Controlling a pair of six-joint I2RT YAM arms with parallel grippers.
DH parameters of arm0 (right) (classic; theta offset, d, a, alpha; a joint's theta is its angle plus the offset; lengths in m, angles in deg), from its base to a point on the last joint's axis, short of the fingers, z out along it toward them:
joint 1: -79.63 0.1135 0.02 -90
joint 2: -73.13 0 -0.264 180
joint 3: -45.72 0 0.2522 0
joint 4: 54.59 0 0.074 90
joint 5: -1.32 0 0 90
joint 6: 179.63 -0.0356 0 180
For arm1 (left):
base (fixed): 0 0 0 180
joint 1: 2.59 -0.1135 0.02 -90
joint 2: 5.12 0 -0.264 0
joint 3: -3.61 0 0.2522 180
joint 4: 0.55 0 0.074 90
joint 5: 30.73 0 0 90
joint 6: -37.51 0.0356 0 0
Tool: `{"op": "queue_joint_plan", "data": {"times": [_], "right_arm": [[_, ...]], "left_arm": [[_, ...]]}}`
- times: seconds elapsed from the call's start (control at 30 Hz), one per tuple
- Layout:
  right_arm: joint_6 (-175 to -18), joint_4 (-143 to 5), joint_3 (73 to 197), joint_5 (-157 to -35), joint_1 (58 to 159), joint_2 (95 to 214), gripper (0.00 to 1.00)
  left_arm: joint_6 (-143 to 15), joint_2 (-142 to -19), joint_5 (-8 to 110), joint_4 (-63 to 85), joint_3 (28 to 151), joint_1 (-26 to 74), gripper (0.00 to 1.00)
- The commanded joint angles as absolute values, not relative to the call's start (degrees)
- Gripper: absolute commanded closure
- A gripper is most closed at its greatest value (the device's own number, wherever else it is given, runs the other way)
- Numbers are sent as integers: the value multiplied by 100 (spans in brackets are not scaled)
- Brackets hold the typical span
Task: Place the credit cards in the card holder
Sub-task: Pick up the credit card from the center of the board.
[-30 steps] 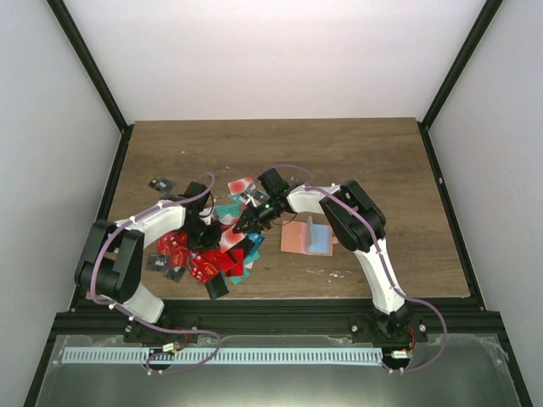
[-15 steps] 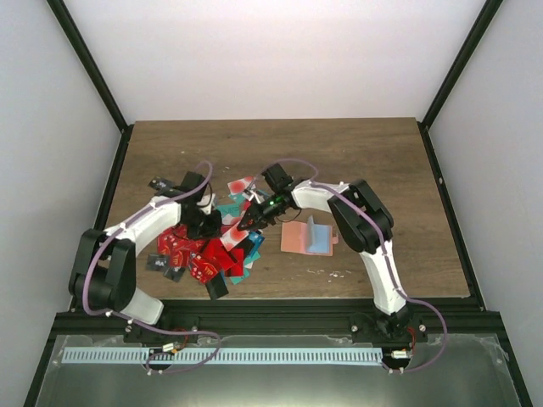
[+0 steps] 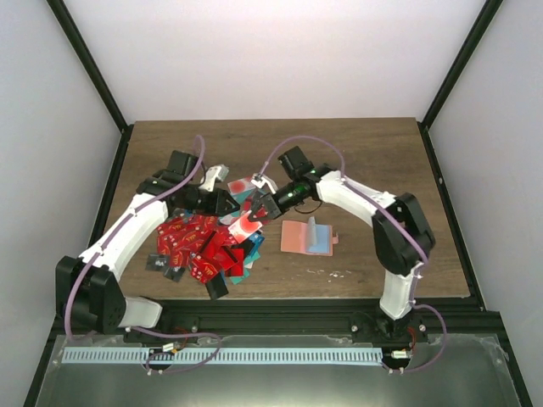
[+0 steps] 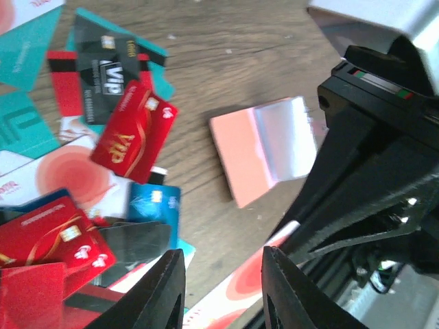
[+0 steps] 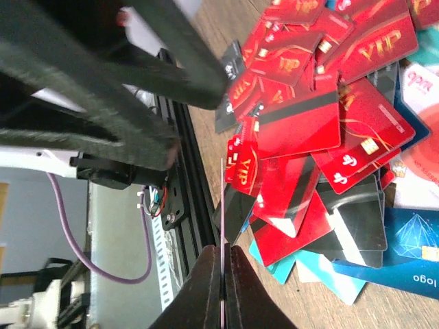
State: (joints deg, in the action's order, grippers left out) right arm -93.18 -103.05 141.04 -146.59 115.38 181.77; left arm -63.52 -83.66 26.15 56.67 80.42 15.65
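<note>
Right gripper: jaws pressed together on one white card with a red spot. In the right wrist view the card shows edge-on, a thin line running up from between the fingertips. It is lifted above the heap, tilted, with its free end pointing towards the left arm.

Left gripper: jaws stand partly apart, a clear gap between the two dark fingers. The free end of the held card lies in that gap in the left wrist view (whether a finger touches it cannot be told). Nothing is clamped.

The two grippers face each other nose to nose above the right edge of the heap.

Credit cards: a loose overlapping pile on the wooden table, mostly red with gold "VIP" lettering, plus teal, black and blue ones.

Card holder: salmon-pink pouch lying flat on the table just right of the pile, below the right arm, with a pale glossy flap over its right part.
</note>
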Motion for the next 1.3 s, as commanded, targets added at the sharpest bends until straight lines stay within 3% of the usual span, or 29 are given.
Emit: {"op": "queue_joint_plan", "data": {"times": [0.0,0.27,0.53,0.9,1.27], "right_arm": [[-8759,-10364,13693,-14343,11497,17419,99],[-7921,-10030,12476,-13706,11501,16001,99],[-6594,-9991,11613,-14360,11496,14698,99],[-6474,-10456,11731,-14700,11497,14569,99],[-6553,-10469,11740,-14652,11545,14468,99]], "left_arm": [[-6090,-8107,1776,5516,8163,1555,65],[-6317,-7320,1575,4797,7881,1794,58],[-5319,-6508,1789,4188,7381,2728,57],[-3583,-6651,1818,4914,7253,3627,59],[-3272,-7084,1872,5163,7335,3879,60]]}}
